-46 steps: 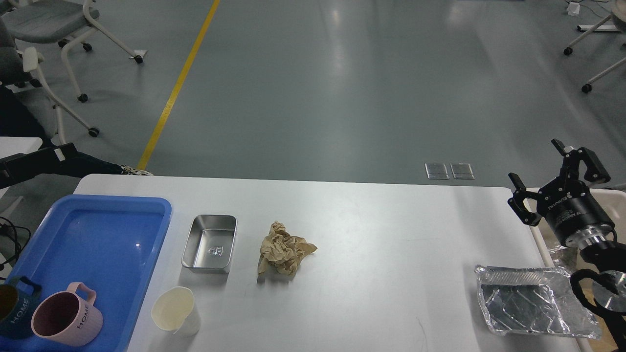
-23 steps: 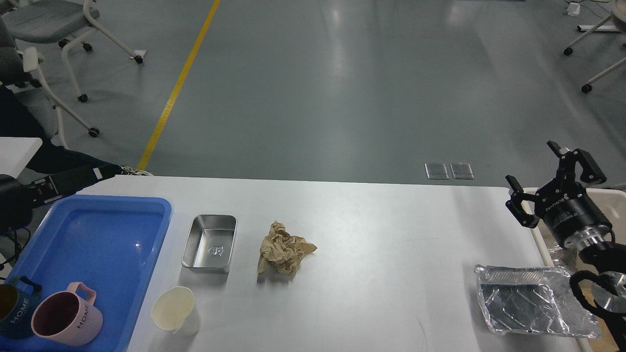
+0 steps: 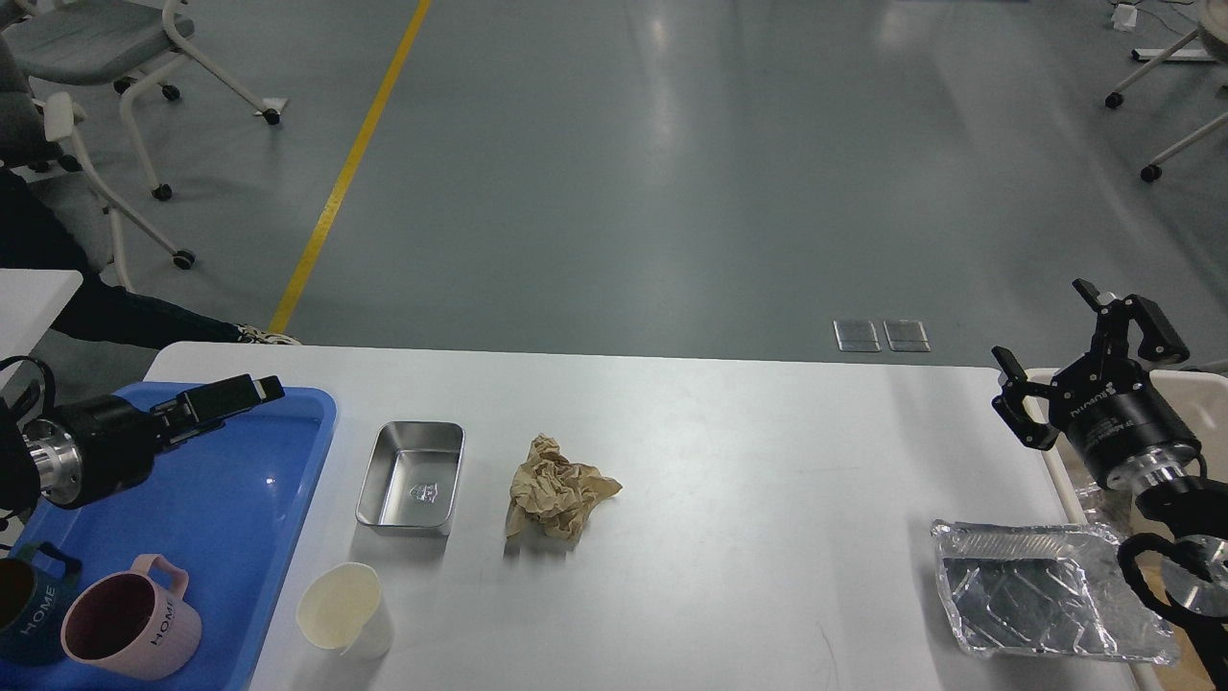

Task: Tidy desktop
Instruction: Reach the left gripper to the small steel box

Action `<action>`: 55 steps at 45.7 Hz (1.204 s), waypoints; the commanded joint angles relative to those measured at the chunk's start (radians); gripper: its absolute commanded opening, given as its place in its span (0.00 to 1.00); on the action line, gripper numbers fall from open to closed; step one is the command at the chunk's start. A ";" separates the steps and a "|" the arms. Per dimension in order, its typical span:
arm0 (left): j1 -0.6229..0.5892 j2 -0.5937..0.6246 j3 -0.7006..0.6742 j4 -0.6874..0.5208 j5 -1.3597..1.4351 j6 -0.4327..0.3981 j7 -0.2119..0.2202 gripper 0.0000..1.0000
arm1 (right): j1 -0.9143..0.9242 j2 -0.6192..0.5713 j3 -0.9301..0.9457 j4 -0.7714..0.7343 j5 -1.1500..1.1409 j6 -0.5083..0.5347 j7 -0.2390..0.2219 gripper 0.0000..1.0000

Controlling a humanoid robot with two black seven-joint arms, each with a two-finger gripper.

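The white desktop (image 3: pixel 729 461) fills the lower view, its long axis running left to right. Taking the crumpled brown paper (image 3: pixel 558 499) near its middle as landmark: a steel tin (image 3: pixel 411 477) sits just left of it, a cream cup (image 3: pixel 343 610) left and nearer, and the blue tray (image 3: pixel 240 499) with a pink mug (image 3: pixel 129 619) at the far left (probably where dishes are gathered). A foil tray (image 3: pixel 1046 603) lies far right. The left gripper (image 3: pixel 251 392) hovers over the blue tray, empty, fingers indistinguishable, so I cannot tell whether it is open or closed. The right gripper (image 3: pixel 1084 360) hangs spread wide and empty beyond the desktop's right edge.
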 commanded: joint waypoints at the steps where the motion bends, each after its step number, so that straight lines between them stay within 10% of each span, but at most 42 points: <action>1: -0.005 -0.083 0.027 0.083 0.003 0.001 0.003 0.95 | 0.000 0.000 0.000 0.000 0.000 0.000 0.000 1.00; 37: -0.077 -0.431 0.228 0.402 0.028 0.016 0.002 0.92 | -0.010 -0.003 0.002 0.006 -0.003 0.002 0.000 1.00; 55: -0.117 -0.528 0.366 0.509 0.056 0.041 0.002 0.71 | -0.011 -0.017 0.003 0.006 -0.003 0.003 0.000 1.00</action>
